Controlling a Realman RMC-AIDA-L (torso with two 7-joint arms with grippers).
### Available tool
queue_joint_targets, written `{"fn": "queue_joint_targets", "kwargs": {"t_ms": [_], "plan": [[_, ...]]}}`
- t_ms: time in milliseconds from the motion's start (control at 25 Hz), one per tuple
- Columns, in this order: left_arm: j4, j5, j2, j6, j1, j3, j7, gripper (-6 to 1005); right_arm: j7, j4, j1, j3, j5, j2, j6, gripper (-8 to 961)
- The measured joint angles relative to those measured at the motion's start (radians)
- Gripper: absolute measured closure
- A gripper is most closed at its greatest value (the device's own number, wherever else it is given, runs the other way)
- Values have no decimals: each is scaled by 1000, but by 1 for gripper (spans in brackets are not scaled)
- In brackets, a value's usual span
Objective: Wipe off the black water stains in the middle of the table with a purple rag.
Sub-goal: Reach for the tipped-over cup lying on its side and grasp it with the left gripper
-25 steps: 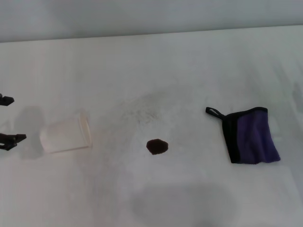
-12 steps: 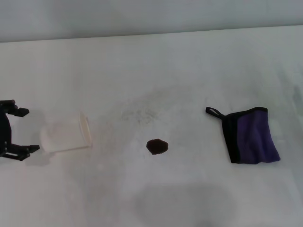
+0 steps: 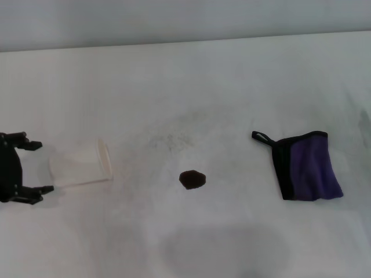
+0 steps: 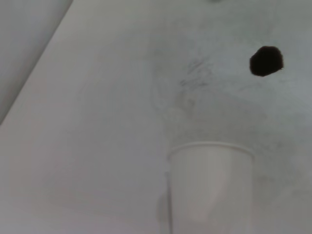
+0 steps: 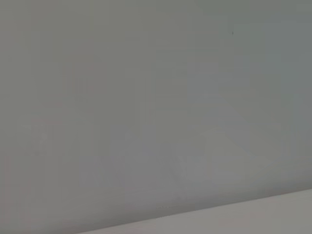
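A small dark blot, the black water stain (image 3: 192, 179), lies near the middle of the white table (image 3: 185, 87); it also shows in the left wrist view (image 4: 266, 61). The purple rag (image 3: 305, 165) with black edging and a loop lies flat to the right of the stain, untouched. My left gripper (image 3: 36, 166) is open at the left edge, its fingers either side of the base end of a white paper cup (image 3: 80, 164) lying on its side; the cup also shows in the left wrist view (image 4: 210, 187). My right gripper is out of view.
A faint grey speckled smudge (image 3: 174, 136) lies behind the stain. The table's far edge meets a grey wall (image 3: 185, 20). The right wrist view shows only the wall and a strip of table.
My left gripper has moved right, from the frame's edge toward the lying cup, and now brackets its base end. The cup, stain and rag have not moved.
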Motion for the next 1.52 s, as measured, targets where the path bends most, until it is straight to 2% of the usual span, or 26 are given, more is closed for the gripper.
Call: {"fn": "queue_joint_targets", "kwargs": {"t_ms": [280, 600, 1520], "plan": [[-63, -58, 2, 23, 2, 4, 50, 117, 0, -16, 0, 0, -1, 0, 5, 387], [-135, -76, 1, 106, 3, 2, 118, 118, 0, -29, -3, 0, -2, 0, 6, 388], [-276, -115, 0, 185, -48, 10, 196, 121, 1, -31, -5, 1, -3, 0, 4, 388]]}}
